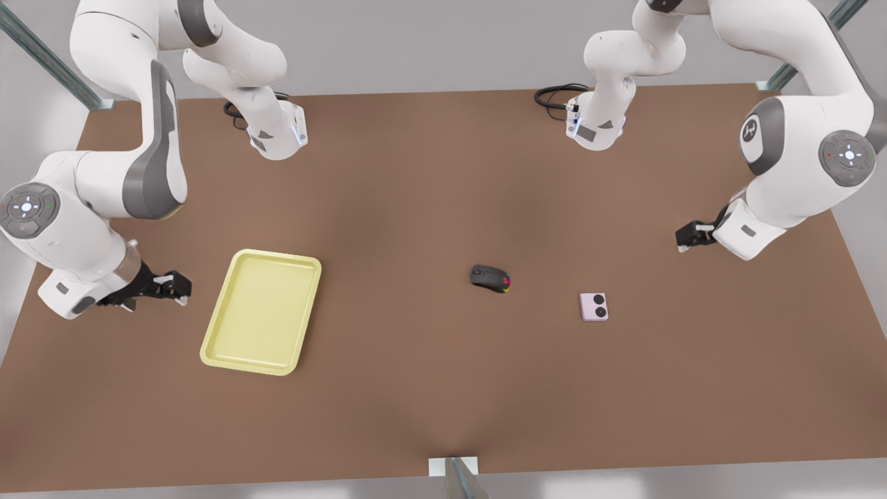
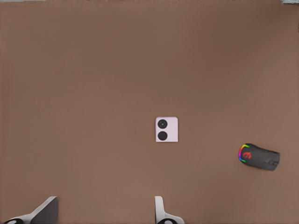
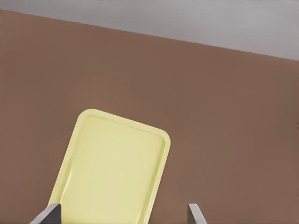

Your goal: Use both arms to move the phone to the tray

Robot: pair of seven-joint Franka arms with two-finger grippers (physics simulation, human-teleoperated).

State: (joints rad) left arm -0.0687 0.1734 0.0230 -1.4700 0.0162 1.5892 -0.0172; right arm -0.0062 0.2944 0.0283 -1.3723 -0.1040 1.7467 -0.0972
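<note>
while both arms hang back at the table's edges, the front view lays everything out on a flat, matte brown table [image 1: 416, 388]. the phone [image 1: 594, 306], a small, nearly square pale pink slab with two black round circles on its face, lies flat toward the front view's right. a black computer mouse [image 1: 490, 278] with a speck of coloured light sits near it, apart from it. well off toward the front view's left rests the tray [image 1: 262, 312], pale yellow, rectangular, shallow, with rounded corners and a raised rim. the right gripper [image 1: 181, 287] is just beside the tray's outer edge, not touching it; the left gripper [image 1: 684, 237] is above the table near the phone, clear of it (both are small black two-finger claws on white, grey-jointed arms).

from the left wrist view, the phone [image 2: 166, 129] lies on bare table, the mouse [image 2: 259, 157] off to one side with a rainbow-lit rim. two pale fingertips [image 2: 161, 212] stand wide apart with nothing between them: released.

from the right wrist view, the tray [image 3: 112, 168] looks smooth inside. two grey fingertips [image 3: 194, 214] are spread apart, seemingly released.
</note>
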